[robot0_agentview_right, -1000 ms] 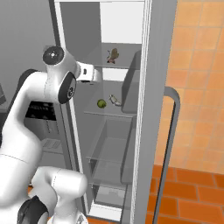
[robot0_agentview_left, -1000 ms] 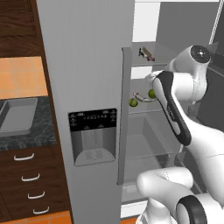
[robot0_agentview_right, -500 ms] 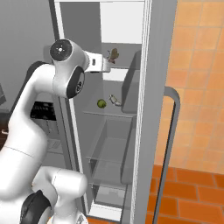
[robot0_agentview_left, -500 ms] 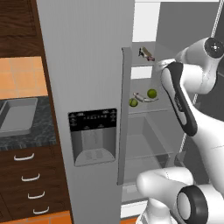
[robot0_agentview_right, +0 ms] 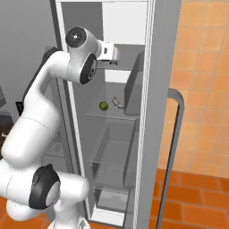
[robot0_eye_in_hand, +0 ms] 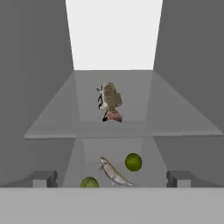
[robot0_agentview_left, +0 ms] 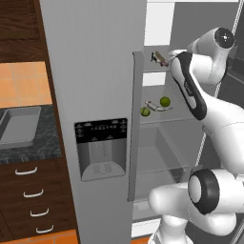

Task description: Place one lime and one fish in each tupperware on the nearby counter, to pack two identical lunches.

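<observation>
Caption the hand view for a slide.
Brownish-grey fish on upper glass shelf; slim fish between two yellow-green limes below.

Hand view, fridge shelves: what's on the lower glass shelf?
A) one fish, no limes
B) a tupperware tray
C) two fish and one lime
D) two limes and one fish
D. On the lower shelf one lime lies to the right of a slim fish and another lime to its left; the second fish is on the upper shelf.

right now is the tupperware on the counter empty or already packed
Empty, as far as shows: the tupperware holds nothing, and both limes and fish lie on fridge shelves.
</observation>
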Motion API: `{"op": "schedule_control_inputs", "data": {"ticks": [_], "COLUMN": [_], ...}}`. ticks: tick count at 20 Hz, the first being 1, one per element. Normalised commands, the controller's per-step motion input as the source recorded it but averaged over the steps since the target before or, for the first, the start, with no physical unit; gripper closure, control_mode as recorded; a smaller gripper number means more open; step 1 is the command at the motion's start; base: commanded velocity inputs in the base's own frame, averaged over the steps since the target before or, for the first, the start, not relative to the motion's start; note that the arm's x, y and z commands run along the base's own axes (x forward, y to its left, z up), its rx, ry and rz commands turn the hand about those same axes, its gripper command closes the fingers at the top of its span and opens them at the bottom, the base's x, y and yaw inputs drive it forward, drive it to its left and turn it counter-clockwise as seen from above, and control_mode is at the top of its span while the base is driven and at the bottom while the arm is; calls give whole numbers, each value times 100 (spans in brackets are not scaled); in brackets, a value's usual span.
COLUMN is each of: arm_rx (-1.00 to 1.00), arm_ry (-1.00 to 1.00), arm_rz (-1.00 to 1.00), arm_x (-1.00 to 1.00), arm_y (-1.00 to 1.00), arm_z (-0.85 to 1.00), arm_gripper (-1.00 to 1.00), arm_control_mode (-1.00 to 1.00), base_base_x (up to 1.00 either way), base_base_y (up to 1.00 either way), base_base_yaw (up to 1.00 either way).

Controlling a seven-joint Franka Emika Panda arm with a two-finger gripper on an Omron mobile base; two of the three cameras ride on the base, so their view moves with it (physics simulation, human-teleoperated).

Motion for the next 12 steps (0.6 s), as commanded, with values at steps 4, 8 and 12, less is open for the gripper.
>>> {"op": "schedule_control_inputs", "data": {"ticks": [4, 8, 12], "arm_rx": [2, 3, 3], "arm_ry": [10, 15, 21], "arm_rz": [-1, 0, 1], "arm_x": [99, 100, 99], "arm_y": [-12, -11, -13], "arm_z": [0, -25, -26], "arm_gripper": [-100, -100, -100], "arm_control_mode": [-100, -100, -100], "base_base_x": [0, 0, 0], "base_base_y": [0, 0, 0], "base_base_yaw": [0, 0, 0]}}
